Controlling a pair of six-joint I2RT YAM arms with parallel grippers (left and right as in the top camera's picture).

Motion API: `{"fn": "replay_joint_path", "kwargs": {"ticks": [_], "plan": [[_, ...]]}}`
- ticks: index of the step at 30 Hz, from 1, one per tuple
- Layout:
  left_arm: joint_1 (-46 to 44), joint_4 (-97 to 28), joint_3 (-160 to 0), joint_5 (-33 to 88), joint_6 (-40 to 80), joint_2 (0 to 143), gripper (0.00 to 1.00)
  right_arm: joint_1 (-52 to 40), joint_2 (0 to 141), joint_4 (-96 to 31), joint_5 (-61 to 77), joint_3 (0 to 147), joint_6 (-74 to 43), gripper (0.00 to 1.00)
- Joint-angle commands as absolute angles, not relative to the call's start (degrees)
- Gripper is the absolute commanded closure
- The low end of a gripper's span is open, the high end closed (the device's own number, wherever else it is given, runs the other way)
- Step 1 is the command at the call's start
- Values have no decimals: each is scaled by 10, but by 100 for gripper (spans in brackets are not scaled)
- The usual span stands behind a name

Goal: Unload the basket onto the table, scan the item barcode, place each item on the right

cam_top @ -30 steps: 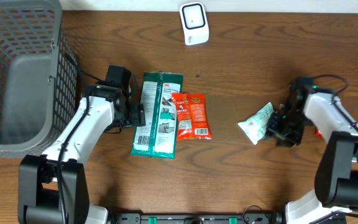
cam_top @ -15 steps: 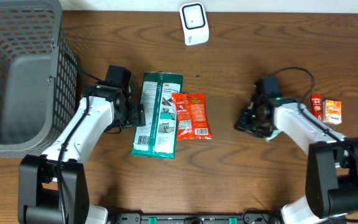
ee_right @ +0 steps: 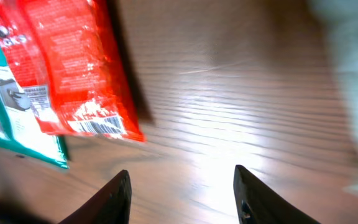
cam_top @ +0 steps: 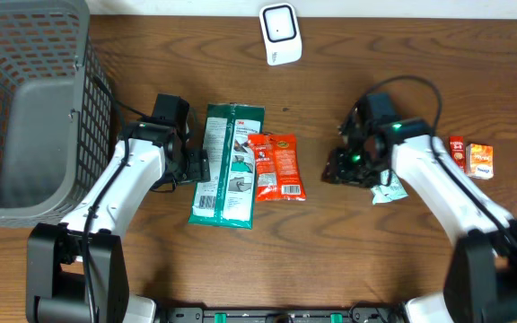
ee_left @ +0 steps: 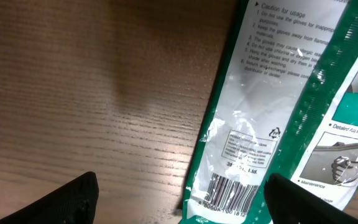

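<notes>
A long green-and-white 3M packet (cam_top: 227,166) lies mid-table, with an orange-red snack packet (cam_top: 276,166) against its right side. My left gripper (cam_top: 198,167) is open at the green packet's left edge. In the left wrist view its barcode (ee_left: 229,194) shows between the wide-apart fingertips (ee_left: 67,202). My right gripper (cam_top: 335,170) hangs open just right of the orange-red packet (ee_right: 73,68), with only bare wood between its fingers (ee_right: 107,199). A small white-and-green packet (cam_top: 386,188) lies loose to its right. The white scanner (cam_top: 279,34) stands at the far edge.
A grey wire basket (cam_top: 25,108) fills the far left corner. Two small orange boxes (cam_top: 470,157) sit at the right, beside the right arm. Bare wood lies between the packets and the scanner.
My right gripper let go of the small white-and-green packet, opened wider and swung left toward the orange-red packet. The left arm has not moved.
</notes>
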State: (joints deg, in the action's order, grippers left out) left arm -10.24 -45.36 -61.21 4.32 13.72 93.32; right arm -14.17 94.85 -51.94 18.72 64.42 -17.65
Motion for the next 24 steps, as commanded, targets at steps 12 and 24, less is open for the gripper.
{"fn": "replay_joint_path", "kwargs": {"ticks": [12,24], "plan": [[-102,-455,-615,38,139,933,14,-144,882,-557,-141,652,-117,44],[-102,-455,-615,38,138,933,14,-141,930,-526,-187,640,-105,1]]}}
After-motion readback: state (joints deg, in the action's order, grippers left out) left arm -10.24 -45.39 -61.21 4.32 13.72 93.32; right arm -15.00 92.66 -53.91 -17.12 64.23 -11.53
